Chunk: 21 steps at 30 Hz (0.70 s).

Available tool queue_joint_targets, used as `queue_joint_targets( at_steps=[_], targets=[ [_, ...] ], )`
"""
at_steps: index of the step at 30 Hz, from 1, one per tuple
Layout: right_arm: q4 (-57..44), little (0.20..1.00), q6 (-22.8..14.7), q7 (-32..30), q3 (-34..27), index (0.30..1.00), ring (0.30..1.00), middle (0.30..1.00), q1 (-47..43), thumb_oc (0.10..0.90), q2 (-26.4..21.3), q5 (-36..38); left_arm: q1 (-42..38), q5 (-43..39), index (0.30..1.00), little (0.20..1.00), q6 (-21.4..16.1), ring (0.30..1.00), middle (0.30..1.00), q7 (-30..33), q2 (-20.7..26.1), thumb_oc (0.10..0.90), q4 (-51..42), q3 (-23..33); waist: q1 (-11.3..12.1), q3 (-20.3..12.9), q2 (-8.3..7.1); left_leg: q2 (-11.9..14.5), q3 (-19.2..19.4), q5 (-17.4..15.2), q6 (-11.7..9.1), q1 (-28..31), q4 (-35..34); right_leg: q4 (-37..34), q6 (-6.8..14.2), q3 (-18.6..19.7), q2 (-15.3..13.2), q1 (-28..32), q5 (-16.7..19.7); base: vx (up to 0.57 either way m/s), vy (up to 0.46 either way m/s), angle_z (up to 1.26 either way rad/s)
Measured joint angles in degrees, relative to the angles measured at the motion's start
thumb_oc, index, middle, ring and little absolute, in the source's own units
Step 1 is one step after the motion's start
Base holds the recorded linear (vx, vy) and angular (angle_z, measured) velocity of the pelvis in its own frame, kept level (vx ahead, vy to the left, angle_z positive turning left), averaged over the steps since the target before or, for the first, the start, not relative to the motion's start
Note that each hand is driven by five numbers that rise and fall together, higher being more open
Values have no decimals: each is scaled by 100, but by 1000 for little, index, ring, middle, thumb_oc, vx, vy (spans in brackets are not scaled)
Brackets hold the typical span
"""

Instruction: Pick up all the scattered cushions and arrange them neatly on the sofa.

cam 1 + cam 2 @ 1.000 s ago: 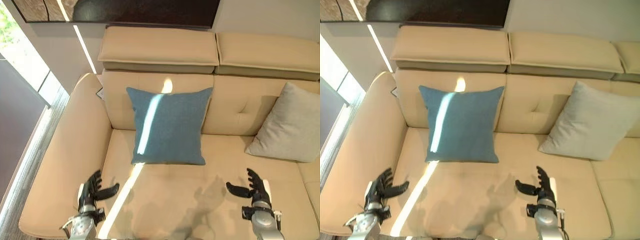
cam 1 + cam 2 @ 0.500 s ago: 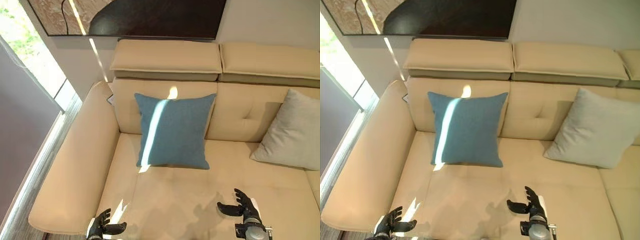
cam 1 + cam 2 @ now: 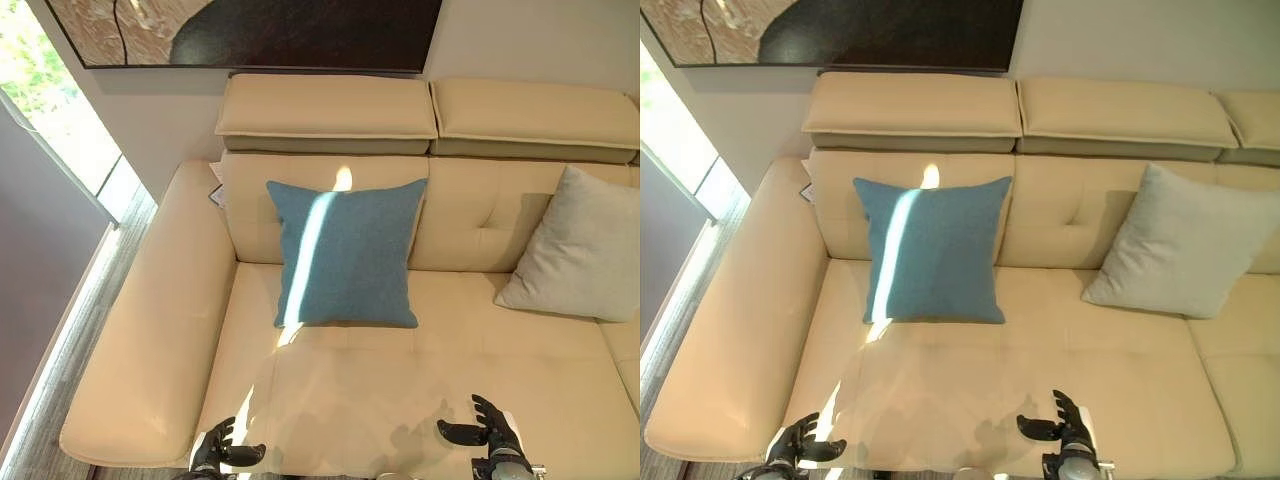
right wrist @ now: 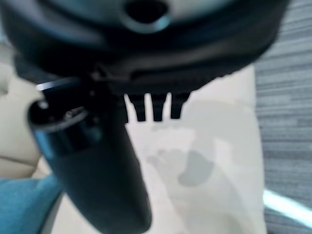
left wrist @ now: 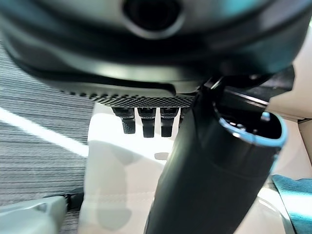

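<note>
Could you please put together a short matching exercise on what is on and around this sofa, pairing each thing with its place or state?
Things:
1. blue cushion
2. grey cushion
3. left hand
4. right hand

Places or states:
A. open and empty, low over the seat's front edge on the armrest side
B. upright against the backrest, crossed by a stripe of sunlight
C. open and empty, low over the seat's front on the side away from the window
D. leaning against the backrest to the right of the blue cushion

Pairs: 1-B, 2-D, 3-A, 4-C
</note>
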Motion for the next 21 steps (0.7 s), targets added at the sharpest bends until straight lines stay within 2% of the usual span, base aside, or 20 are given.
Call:
queue_joint_targets(
  at_steps=[2, 4, 5, 9, 10, 11, 12, 13, 14, 17, 18, 19, 20, 21],
  targets=[
    [224, 900, 5, 4, 169, 900, 900, 900, -193, 800, 53, -29, -97, 18, 900, 900, -19, 900, 900, 56, 29, 800, 126, 12, 21, 64, -103, -79, 133, -1, 28, -74, 10, 4, 65, 162, -65, -181, 189, -192, 128, -47],
    [364, 900, 9, -1, 266, 900, 900, 900, -417, 800, 209, -59, -162, 89, 900, 900, -116, 900, 900, 110, 44, 800, 362, 75, 64, 111, -224, -79, 202, -13, 47, -61, 29, 6, 108, 315, -109, -238, 222, -282, 89, -54],
    [377, 900, 17, 12, 367, 900, 900, 900, -418, 800, 254, -62, -293, 174, 900, 900, -98, 900, 900, 108, 53, 800, 603, 72, 74, 145, -296, -128, 302, -15, 125, -87, 67, 54, 152, 447, -157, -298, 281, -286, 64, -35],
    [580, 900, 17, 11, 383, 900, 900, 900, -510, 800, 364, -61, -342, 219, 900, 900, -96, 900, 900, 119, 179, 800, 712, 53, 138, 223, -361, -176, 428, -91, 331, -84, 179, 279, 203, 516, -232, -395, 248, -177, 62, -13],
    [667, 900, 11, 10, 379, 900, 900, 900, -576, 800, 357, -61, -327, 235, 900, 900, -97, 900, 900, 124, 175, 800, 717, 66, 224, 262, -291, -109, 515, -31, 440, -44, 120, 553, 263, 481, -198, -412, 61, -167, 44, -9],
    [853, 900, 18, 12, 380, 900, 900, 900, -626, 800, 353, -58, -318, 239, 900, 900, -98, 900, 900, 123, 160, 800, 735, 68, 303, 276, -133, 34, 514, -11, 504, 2, 90, 1349, 288, 469, -76, -539, -382, -98, -7, -11],
    [947, 900, 23, 16, 382, 900, 900, 900, -619, 800, 354, -59, -315, 250, 900, 900, -102, 900, 900, 123, 165, 800, 762, 68, 383, 288, -28, 154, 505, 36, 456, 109, 49, 2093, 272, 484, 64, -617, -747, -112, -43, -5],
    [1003, 900, 31, 36, 421, 900, 900, 900, -584, 800, 370, -58, -260, 276, 900, 900, -95, 900, 900, 123, 221, 800, 877, 82, 485, 206, -10, 208, 486, 32, 461, 124, 57, 2661, 391, 561, 122, -501, -1156, -132, -72, -3],
    [1001, 900, 29, 36, 448, 900, 900, 900, -607, 800, 369, -58, -211, 275, 900, 900, -83, 900, 900, 127, 255, 800, 895, 109, 492, 181, -24, 206, 492, 28, 459, 106, 59, 2762, 409, 570, 108, -395, -1342, -168, -99, -1],
    [996, 900, 10, 35, 472, 900, 900, 900, -750, 800, 369, -58, -60, 270, 900, 900, -84, 900, 900, 130, 290, 800, 927, 126, 652, 74, -86, 275, 661, 156, 333, -87, 69, 2475, 499, 480, -40, -106, -1707, -128, -119, -29],
    [974, 900, 16, 36, 482, 900, 900, 900, -845, 800, 383, -58, -44, 265, 900, 900, -80, 900, 900, 131, 315, 800, 921, 116, 770, 27, -171, 267, 704, 147, 275, -151, 101, 1939, 467, 345, -152, 99, -1611, -141, -212, -61],
    [965, 900, 14, 37, 586, 900, 900, 900, -854, 800, 413, -59, 29, 219, 900, 900, -72, 900, 900, 133, 347, 800, 926, 127, 837, -78, -345, 184, 807, 172, 160, -204, 39, 1254, 233, 289, -229, 295, -1588, -88, -166, -42],
    [1000, 900, 17, 32, 572, 900, 900, 900, -906, 800, 392, -59, 18, 211, 900, 900, -5, 900, 900, 122, 265, 800, 947, 117, 801, -92, -246, 257, 696, 230, 86, -223, 27, 919, 73, 275, -99, 454, -1342, -72, -130, -22],
    [978, 900, 19, 32, 573, 900, 900, 900, -885, 800, 376, -57, 97, 207, 900, 900, -1, 900, 900, 119, 213, 800, 926, 102, 789, -118, -203, 329, 579, 273, 54, -218, 47, 751, 11, 283, 48, 556, -1285, -160, -176, 6]
  ],
)
